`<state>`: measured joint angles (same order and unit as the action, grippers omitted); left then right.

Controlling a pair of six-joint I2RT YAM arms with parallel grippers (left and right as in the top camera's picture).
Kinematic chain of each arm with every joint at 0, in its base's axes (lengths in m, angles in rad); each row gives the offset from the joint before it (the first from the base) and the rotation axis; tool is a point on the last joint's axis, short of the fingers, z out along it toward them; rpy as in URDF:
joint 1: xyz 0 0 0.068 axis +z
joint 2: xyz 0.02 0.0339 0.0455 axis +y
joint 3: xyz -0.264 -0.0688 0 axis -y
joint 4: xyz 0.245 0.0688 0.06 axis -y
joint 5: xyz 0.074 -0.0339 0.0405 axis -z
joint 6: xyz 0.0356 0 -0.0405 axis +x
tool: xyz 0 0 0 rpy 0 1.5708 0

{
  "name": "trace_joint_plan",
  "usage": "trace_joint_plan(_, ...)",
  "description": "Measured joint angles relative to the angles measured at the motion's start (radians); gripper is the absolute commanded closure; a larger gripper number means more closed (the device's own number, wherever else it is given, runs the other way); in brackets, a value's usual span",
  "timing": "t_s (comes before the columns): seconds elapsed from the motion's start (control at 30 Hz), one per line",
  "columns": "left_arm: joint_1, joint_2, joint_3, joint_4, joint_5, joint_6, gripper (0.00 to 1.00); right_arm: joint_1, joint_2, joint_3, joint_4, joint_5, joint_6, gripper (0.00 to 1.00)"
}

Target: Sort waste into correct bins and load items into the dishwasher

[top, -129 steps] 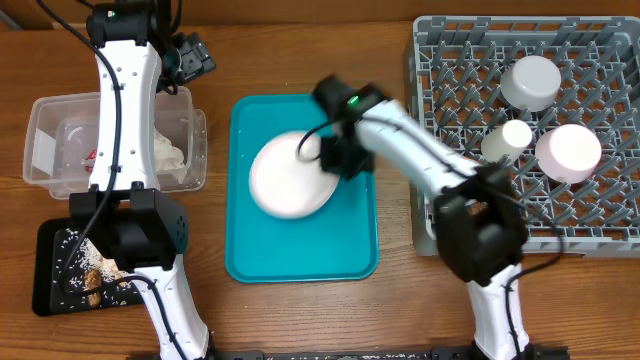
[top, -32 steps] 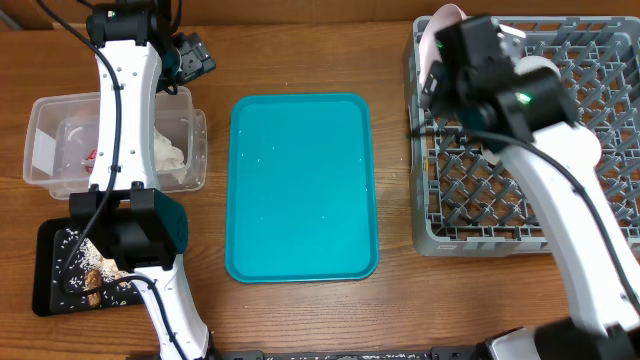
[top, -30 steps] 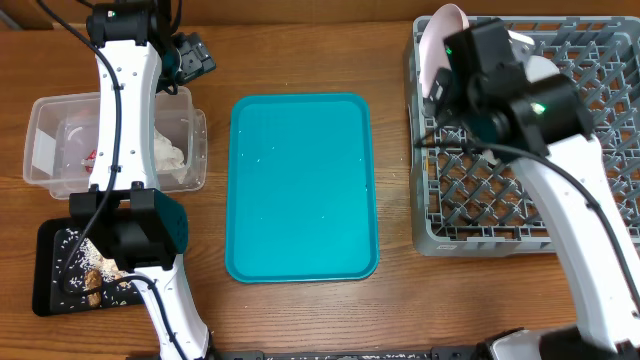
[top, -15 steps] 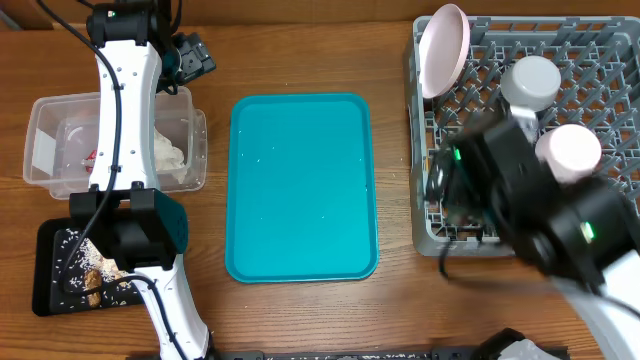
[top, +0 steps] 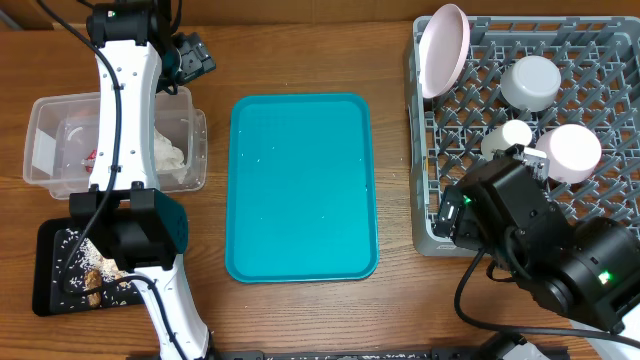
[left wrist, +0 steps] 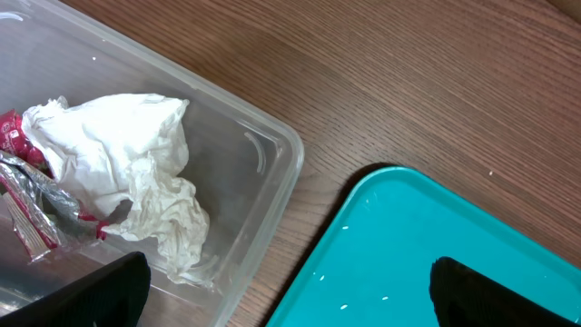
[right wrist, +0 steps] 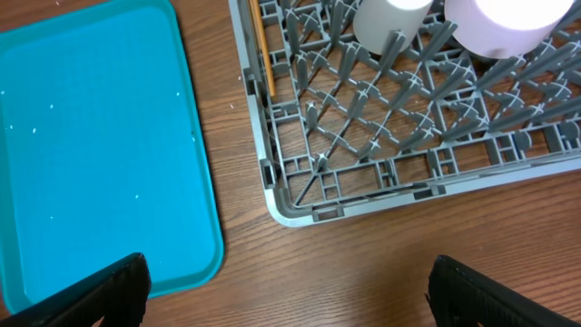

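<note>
- Plainly, you work on a brown wood-grain surface (top: 300, 50); the room beyond is out of frame.
- At centre lies the teal tray (top: 300, 190).
- At 3 o'clock, the dish rack (top: 610, 110) holds the plate (top: 444, 50) on edge, grey bowl (top: 531, 82), cup (top: 516, 134), pink bowl (top: 568, 150) and chopsticks (right wrist: 260, 45).
- At 9 o'clock, the clear tub (top: 45, 150) holds napkins (left wrist: 136, 173) and a red wrapper (left wrist: 14, 136), its print unreadable.
- At 8 o'clock, the black tray (top: 50, 270) carries rice and scraps (top: 90, 275).
- Your left end effector (left wrist: 300, 300) at 11 o'clock and right end effector (right wrist: 290, 291) at 4 o'clock are spread, empty.
</note>
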<state>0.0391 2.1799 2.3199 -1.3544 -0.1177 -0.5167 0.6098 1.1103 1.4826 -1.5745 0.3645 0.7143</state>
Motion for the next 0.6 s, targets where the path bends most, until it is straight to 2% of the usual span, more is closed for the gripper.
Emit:
trace_joint_plan(0.4, 0.000, 0.000, 0.000, 0.000, 0.000, 0.000, 0.00, 0.001, 0.010, 0.000, 0.013, -0.004, 0.004, 0.00)
trace_joint_plan(0.53, 0.000, 0.000, 0.000, 0.000, 0.000, 0.000, 0.00, 0.001, 0.000, -0.021, 0.048, -0.013, 0.005, 0.00)
trace_joint_plan(0.6, 0.000, 0.000, 0.000, -0.001, 0.000, 0.000, 0.00, 0.000, -0.027, -0.072, 0.120, -0.017, -0.006, 0.00)
